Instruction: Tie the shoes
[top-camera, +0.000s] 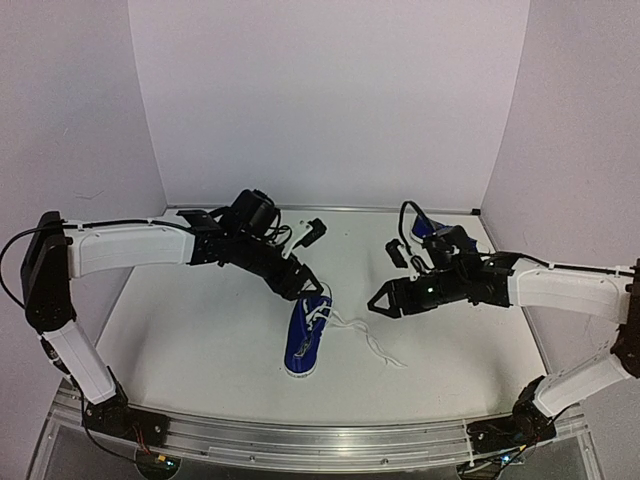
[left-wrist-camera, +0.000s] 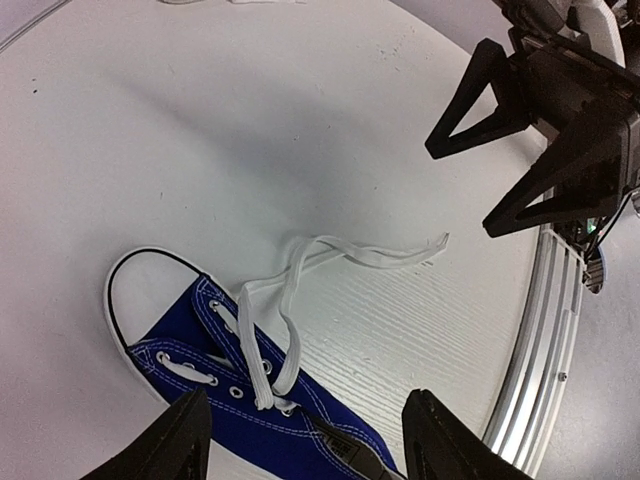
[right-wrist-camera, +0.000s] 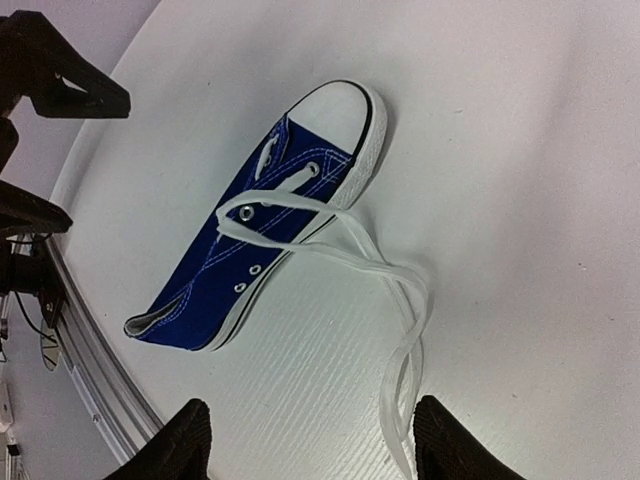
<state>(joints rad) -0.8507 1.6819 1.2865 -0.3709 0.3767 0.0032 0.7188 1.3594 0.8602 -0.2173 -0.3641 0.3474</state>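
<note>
One blue shoe lies on the white table, heel toward the front edge. Its white laces are untied and trail right across the table. My left gripper hovers open just behind the shoe; in the left wrist view the shoe and laces lie between its open fingers. My right gripper is open and empty to the right, above the lace ends; the shoe shows further off. The second blue shoe is mostly hidden behind the right arm.
An aluminium rail runs along the table's front edge and also shows in the left wrist view. White walls close in the back and sides. The two grippers face each other about a shoe's width apart.
</note>
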